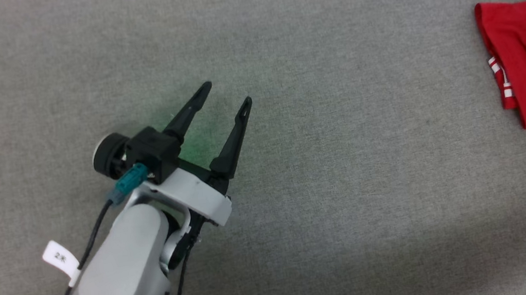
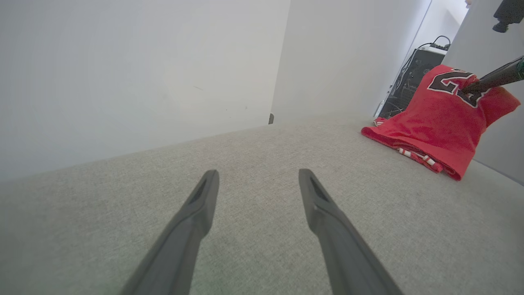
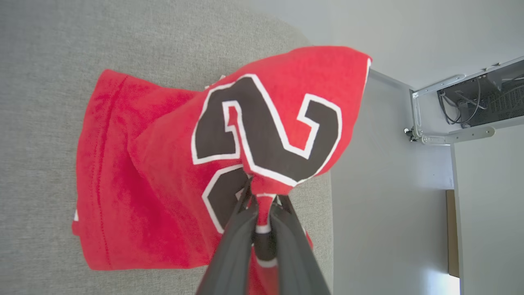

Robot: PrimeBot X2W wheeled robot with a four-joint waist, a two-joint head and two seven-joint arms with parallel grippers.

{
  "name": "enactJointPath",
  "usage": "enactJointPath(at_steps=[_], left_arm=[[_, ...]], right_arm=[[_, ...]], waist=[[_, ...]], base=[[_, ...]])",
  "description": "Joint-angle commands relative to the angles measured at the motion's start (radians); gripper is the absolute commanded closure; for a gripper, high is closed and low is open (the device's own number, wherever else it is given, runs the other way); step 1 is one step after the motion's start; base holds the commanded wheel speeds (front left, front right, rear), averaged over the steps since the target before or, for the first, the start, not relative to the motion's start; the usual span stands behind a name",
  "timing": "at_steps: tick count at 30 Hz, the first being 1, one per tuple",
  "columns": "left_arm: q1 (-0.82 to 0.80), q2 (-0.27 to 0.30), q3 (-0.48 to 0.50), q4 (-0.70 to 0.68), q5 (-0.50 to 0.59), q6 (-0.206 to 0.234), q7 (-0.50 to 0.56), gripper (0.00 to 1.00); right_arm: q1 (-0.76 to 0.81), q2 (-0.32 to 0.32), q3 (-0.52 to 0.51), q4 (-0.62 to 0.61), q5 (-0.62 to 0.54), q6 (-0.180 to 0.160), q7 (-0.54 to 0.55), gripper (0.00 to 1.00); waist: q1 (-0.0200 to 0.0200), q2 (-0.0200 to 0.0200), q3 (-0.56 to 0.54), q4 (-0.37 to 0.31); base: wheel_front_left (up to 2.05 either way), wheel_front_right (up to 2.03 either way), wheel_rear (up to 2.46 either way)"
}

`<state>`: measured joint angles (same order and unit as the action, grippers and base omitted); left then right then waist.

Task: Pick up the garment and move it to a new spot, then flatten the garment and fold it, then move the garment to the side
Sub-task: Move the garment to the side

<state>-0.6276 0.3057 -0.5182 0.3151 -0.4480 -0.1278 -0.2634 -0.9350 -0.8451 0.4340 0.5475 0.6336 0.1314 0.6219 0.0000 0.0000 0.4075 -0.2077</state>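
Right wrist view gives you the grip: the right gripper (image 3: pixel 262 207) is closed down tight on a small pinch of the garment (image 3: pixel 155 176), right at the black number (image 3: pixel 266 135), and the garment rises to that pinch like a tent while its lower folds lie on the grey table (image 3: pixel 41 82). The garment sits at the far right of the table in the head view, close by an edge in the right wrist view. Your left gripper (image 1: pixel 229 91) hovers over the table with its fingers spread wide and nothing between them, well apart from the garment. Watch the pinch: it looks thin, so a quick lift or a sideways pull could let the garment slip out. With much of it on the table, dragging would likely bunch it further, and a drop near that edge could send it sliding off. With one arm carrying it, the garment may twist
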Motion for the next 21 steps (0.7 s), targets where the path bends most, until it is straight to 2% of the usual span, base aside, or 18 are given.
enactJointPath(at_steps=[1, 11, 21], left_arm=[[-0.022, 0.006, -0.007, -0.001, -0.002, -0.004, 0.000, 0.00], [-0.054, 0.016, -0.026, 0.000, -0.010, -0.004, 0.000, 0.00], [-0.046, 0.014, -0.032, 0.008, -0.017, -0.004, 0.000, 0.00]], right_arm=[[0.000, 0.009, 0.008, 0.002, -0.003, -0.002, 0.001, 1.00], [-0.015, 0.058, 0.052, 0.069, -0.075, -0.002, 0.040, 1.00], [-0.063, 0.121, 0.017, 0.207, -0.140, -0.002, 0.085, 1.00]], waist=[[0.0000, 0.0000, 0.024, -0.001], [0.0000, 0.0000, 0.056, 0.013], [0.0000, 0.0000, 0.049, 0.026]], base=[[0.00, 0.00, 0.00], [0.00, 0.00, 0.00], [0.00, 0.00, 0.00]])
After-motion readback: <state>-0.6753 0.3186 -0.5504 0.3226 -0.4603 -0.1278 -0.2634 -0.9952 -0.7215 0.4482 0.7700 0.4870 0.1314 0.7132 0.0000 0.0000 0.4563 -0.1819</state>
